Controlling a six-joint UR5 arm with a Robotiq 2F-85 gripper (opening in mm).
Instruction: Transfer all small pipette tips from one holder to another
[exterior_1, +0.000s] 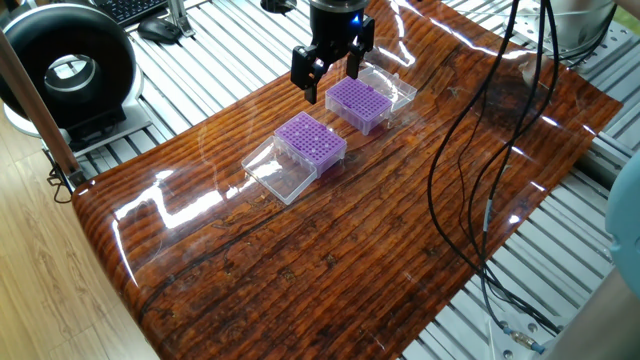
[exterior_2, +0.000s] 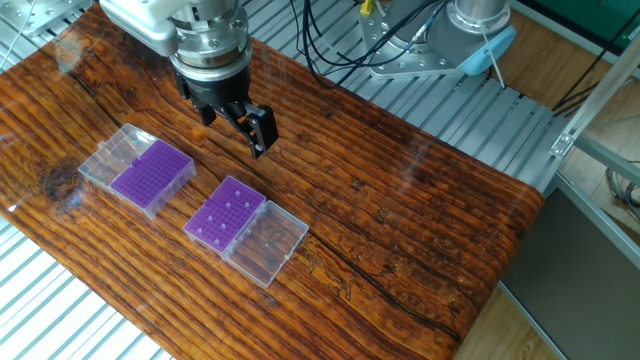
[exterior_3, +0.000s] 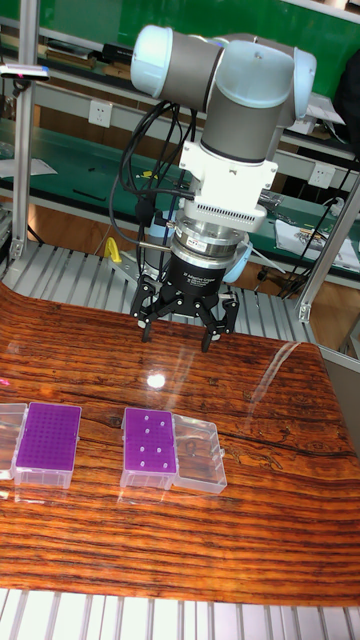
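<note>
Two purple holders with clear hinged lids lying open sit on the wooden table. One holder (exterior_2: 227, 215) (exterior_3: 148, 447) shows several small pipette tips (exterior_2: 230, 208) as pale dots spread over its grid. The other holder (exterior_2: 152, 177) (exterior_3: 47, 443) shows only a dense fine grid. In one fixed view the pair appears as a near holder (exterior_1: 311, 140) and a far holder (exterior_1: 358, 103). My gripper (exterior_1: 330, 75) (exterior_2: 235, 122) (exterior_3: 180, 330) hangs open and empty above the table, behind the holders and touching neither.
The table's glossy wooden top (exterior_1: 330, 250) ends in metal slats on some sides. Black cables (exterior_1: 480, 150) hang over its right side. A round black device (exterior_1: 68, 70) stands off the table at the left. The arm's base (exterior_2: 470, 30) is beyond the far edge.
</note>
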